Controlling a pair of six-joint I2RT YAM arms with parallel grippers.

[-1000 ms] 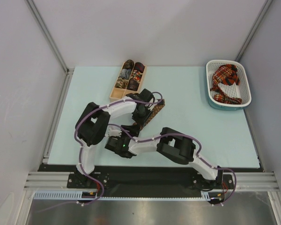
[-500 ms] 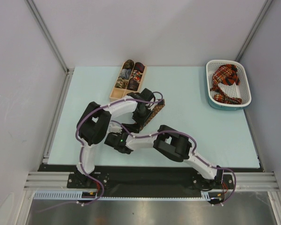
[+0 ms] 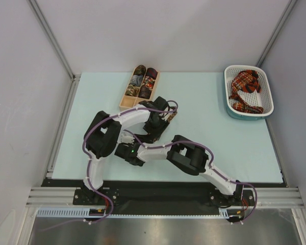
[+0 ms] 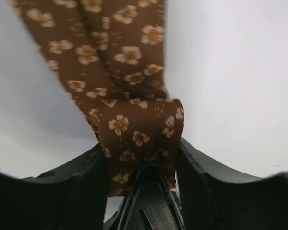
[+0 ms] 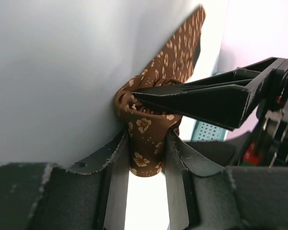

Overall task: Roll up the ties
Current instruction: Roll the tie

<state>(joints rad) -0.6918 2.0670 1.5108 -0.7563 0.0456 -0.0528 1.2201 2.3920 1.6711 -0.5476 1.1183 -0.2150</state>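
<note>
Nearest the arm bases, the right gripper (image 5: 148, 143) reaches in low from the near side of the wooden box (image 3: 125, 104). Its two fingers press on either side of the small rolled end of the brown tie (image 5: 145, 125), so it grips the roll. The left gripper (image 4: 141, 163) meets it from the box side. The folded flowered fabric fills the gap between its fingers and touches both, so it too has hold of the tie. In the right wrist view its tips point into the top of the coil. The tie sits just on the near side of the box. Its unrolled length runs away from the grippers along the table (image 3: 219, 148), with the far end showing a little to the right of the box's near corner.

The step in hand looks like the start of rolling this tie: a tight core is formed and most of the length is loose. The next move likely calls for one gripper to pin the core while the other turns or re-grips, keeping the fabric taut so the coil does not spring open.

The table is pale blue and matte. The box holds several finished rolls (image 3: 143, 82). Well to the right of the box stands the white basket (image 3: 228, 102) with a red plaid tie (image 3: 247, 89) heaped inside. Plain grey walls with metal posts close in behind the box
</note>
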